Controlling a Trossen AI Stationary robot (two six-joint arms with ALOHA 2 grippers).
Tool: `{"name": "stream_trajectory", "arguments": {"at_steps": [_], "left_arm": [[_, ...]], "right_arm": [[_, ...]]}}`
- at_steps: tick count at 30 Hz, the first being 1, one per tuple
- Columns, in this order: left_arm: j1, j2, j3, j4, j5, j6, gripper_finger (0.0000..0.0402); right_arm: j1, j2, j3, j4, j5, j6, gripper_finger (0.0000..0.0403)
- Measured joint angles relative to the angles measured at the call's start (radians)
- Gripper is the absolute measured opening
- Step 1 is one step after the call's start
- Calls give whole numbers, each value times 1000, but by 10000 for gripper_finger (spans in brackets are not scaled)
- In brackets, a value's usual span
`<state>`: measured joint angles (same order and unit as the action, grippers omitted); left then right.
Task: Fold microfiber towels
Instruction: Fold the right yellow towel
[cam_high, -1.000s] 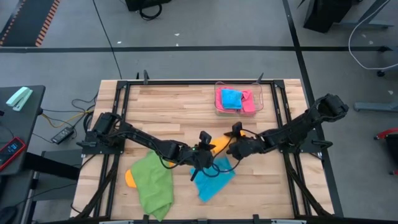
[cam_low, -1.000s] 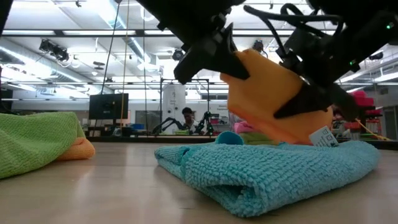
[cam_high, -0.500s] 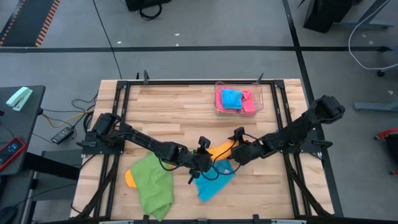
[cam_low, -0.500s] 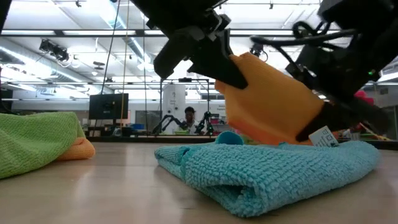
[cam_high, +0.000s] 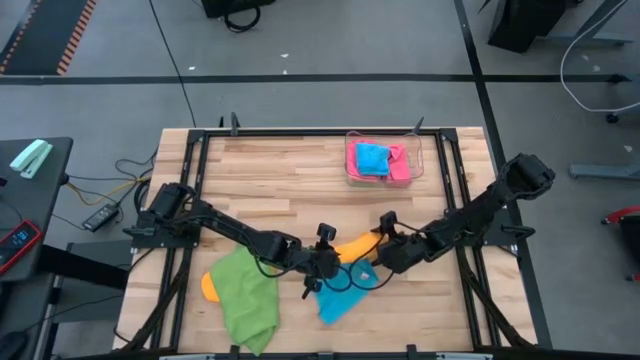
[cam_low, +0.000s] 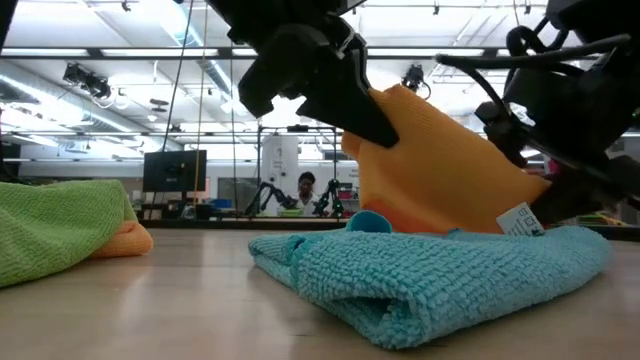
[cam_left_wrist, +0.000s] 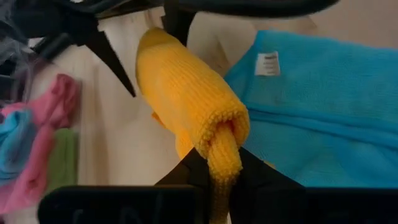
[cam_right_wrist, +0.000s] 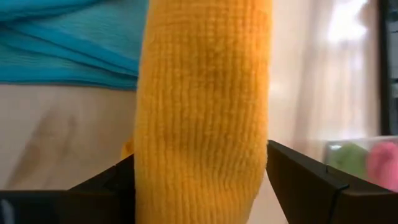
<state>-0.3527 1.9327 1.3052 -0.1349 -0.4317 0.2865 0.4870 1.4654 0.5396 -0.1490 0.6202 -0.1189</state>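
Near the front edge of the bench (cam_high: 440, 330) lies the sky-blue towel (cam_high: 343, 292), bunched and folded over on itself, with the green towel (cam_high: 246, 294) heaped toward the front left corner over a second orange cloth (cam_high: 207, 286) that peeks out beneath it. Just behind the blue one, the orange towel (cam_high: 357, 245) hangs draped between the two arms, its lower edge resting on the blue pile. The left gripper (cam_high: 325, 262) is pinched tight on one end of it (the wrist view shows the cloth bunched into a roll between the fingers). The right gripper (cam_high: 385, 252) stands with its jaws spread wide either side of the cloth, gripping nothing.

To do this fold well, the right gripper should probably close on a true corner rather than mid-fabric, then both arms should pull the cloth taut and carry it clear of the blue towel onto bare wood before laying it flat; otherwise the two may drag together.

Toward the far right corner, the clear tray (cam_high: 415, 160) holds finished blue and pink towels (cam_high: 380, 161)
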Motion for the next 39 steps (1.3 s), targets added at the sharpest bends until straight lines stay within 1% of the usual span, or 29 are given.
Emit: {"name": "stream_trajectory", "arguments": {"at_steps": [3,5,11,18,21,24,30,33,39], "left_arm": [[0,0,0,-22,57,-48,41],[1,0,-2,-20,74,-88,50],[2,0,-3,-75,76,-173,67],[2,0,-3,-112,76,-198,63],[2,0,-3,-110,76,-200,63],[2,0,-3,-109,76,-224,73],[0,12,-4,-104,140,-237,111],[0,39,-3,-76,171,-263,129],[-7,85,-5,-28,174,-275,160]], "right_arm": [[0,0,0,2,-53,4,284],[0,0,0,8,-91,4,284],[0,0,0,62,-151,4,284],[0,0,0,100,-210,19,284],[0,0,0,96,-215,28,284],[0,0,0,95,-215,33,284],[0,0,0,95,-215,31,284],[0,0,0,94,-215,31,284],[0,-13,-1,58,-215,30,284]]}}
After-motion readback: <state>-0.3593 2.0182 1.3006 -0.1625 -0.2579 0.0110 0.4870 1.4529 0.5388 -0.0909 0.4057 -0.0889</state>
